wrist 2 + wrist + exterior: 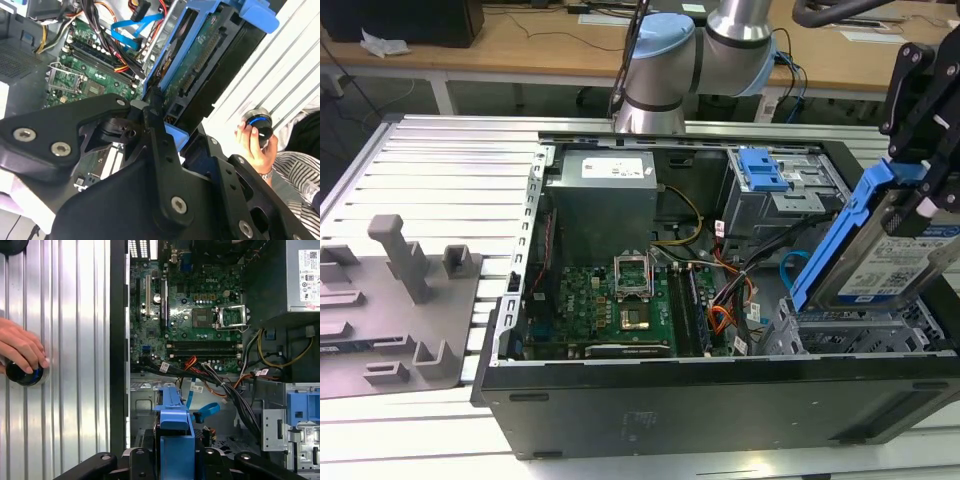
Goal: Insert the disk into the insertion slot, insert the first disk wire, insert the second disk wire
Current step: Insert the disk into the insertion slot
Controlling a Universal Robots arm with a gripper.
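Gripping the disk [882,258] by its blue carrier, the claw [920,195] holds it tilted above the insertion slot [848,333].

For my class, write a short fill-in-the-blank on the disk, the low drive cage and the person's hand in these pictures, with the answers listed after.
1. The gripper is shut on the disk, whose plastic carrier is coloured ____.
2. The disk hangs tilted ____ the insertion slot, not yet in it.
3. A person's hand rests on a round ____ knob on the ribbed table.

Missing words: blue; above; black.
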